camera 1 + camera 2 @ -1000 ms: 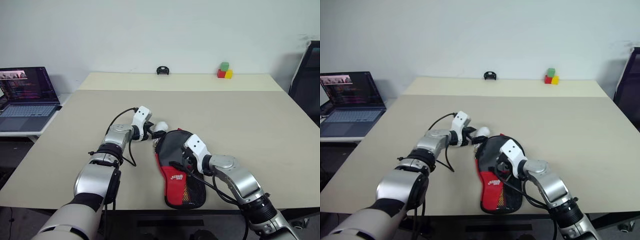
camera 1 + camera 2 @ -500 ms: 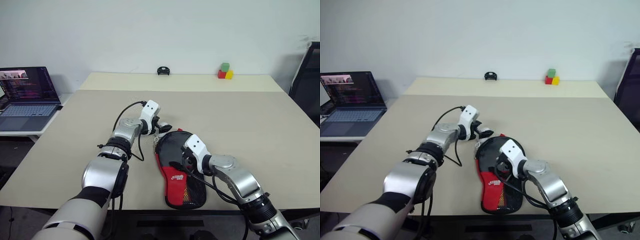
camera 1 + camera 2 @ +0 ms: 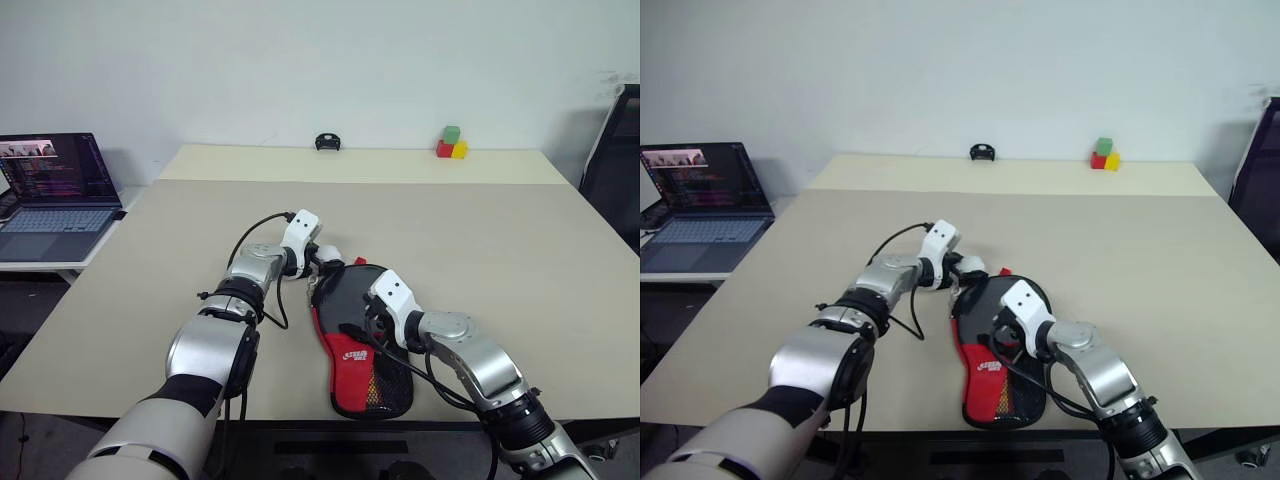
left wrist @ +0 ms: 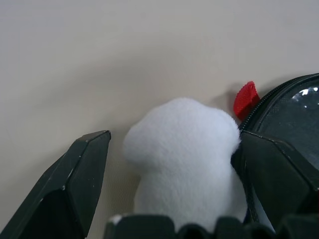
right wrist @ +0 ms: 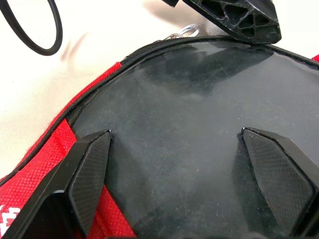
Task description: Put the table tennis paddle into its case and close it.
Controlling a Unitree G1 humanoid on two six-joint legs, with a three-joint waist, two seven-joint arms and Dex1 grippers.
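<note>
The case lies flat near the table's front edge, its black rounded part away from me and its red narrow end towards me. The table tennis paddle is hidden. My left gripper sits at the case's far left rim with its jaws apart. A white fluffy ball stands between its fingers, beside a small red tab on the zip edge. My right gripper is open, its fingers spread over the black part of the case.
An open laptop stands on a side table to the left. At the table's far edge are stacked coloured blocks and a small black object. A black chair is at the right.
My left forearm has swung slightly towards the case, while its gripper stays at the far rim. The right arm and the case have not moved.
</note>
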